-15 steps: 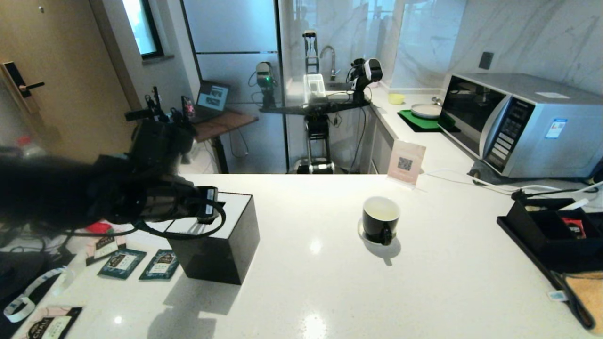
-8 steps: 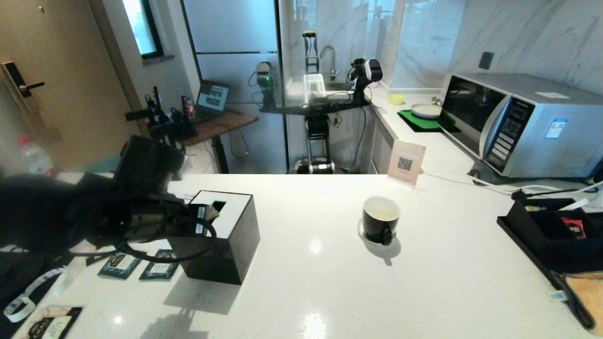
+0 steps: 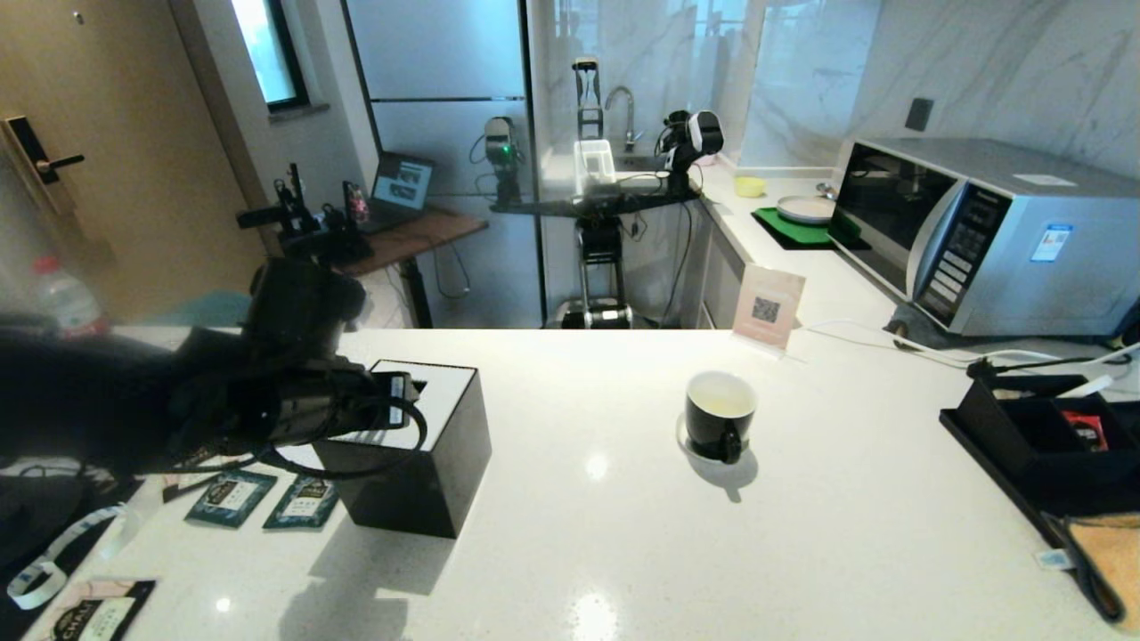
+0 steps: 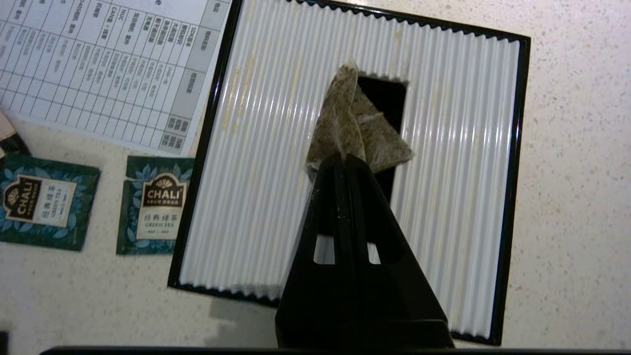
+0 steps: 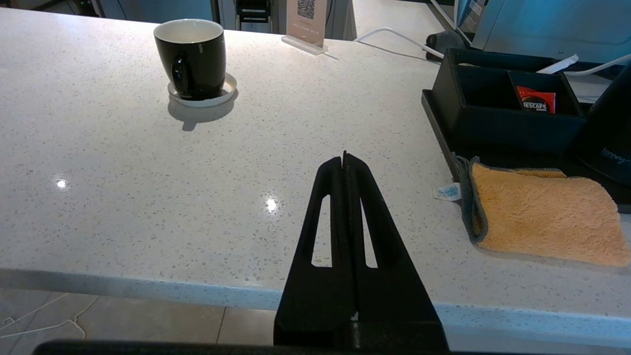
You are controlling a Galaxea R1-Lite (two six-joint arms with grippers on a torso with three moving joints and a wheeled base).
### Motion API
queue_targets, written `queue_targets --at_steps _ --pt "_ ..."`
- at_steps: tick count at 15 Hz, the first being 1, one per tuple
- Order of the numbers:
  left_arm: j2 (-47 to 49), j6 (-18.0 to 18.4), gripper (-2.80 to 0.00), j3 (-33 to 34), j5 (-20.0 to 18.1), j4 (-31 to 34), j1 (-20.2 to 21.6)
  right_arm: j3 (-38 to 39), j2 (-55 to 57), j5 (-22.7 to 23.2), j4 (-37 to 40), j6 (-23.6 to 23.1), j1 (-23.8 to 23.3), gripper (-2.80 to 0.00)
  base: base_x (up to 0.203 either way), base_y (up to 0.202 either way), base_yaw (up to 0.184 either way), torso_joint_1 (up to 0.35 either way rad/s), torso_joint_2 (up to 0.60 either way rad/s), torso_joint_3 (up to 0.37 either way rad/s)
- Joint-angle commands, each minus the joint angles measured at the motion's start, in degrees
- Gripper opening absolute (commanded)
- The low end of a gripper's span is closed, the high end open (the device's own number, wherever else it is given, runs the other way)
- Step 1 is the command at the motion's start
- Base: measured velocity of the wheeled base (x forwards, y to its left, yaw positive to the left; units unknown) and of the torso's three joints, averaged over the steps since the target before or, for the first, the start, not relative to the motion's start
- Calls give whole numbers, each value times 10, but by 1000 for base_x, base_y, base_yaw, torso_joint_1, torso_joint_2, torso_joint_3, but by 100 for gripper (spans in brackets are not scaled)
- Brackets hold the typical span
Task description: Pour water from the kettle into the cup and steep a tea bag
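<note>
Now the white countertop [image 3: 579, 534] holds a black tissue box [image 3: 419, 481] at left and the cup [image 3: 720, 417] on its saucer at centre. Above the box, the left gripper [image 4: 343, 159] pinches the tea bag [image 4: 352, 125]; the right gripper [image 5: 344, 157] idles, closed and empty. Steeping is yet to start: next, carry the bag across to the cup.

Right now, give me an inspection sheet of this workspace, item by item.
Surface: white speckled counter, no spills seen.
Job's things: cup on saucer, mid-counter; tea bag pinched above tissue box; kettle partly in view beside organiser tray.
Clutter: teal sachets, printed sheet, orange cloth, QR sign.
Grippers: left gripper shut on tea bag; right gripper shut, empty, parked at the counter's near edge.
Cables: white cord near microwave.
Surroundings: sink area, desk with laptop.
</note>
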Motion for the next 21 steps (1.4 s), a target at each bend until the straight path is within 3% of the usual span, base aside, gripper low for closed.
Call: queue_targets --at_steps 1,11,21 --pt "21 -1 -280 0 1 -10 1 0 1 0 0 0 0 -280 0 0 0 0 0 0" --pt "22 -2 -280 21 2 -19 -1 0 1 0 0 0 0 -280 0 0 0 0 0 0" --pt "-28 25 -280 -20 3 -47 -4 0 1 0 0 0 0 -280 0 0 0 0 0 0"
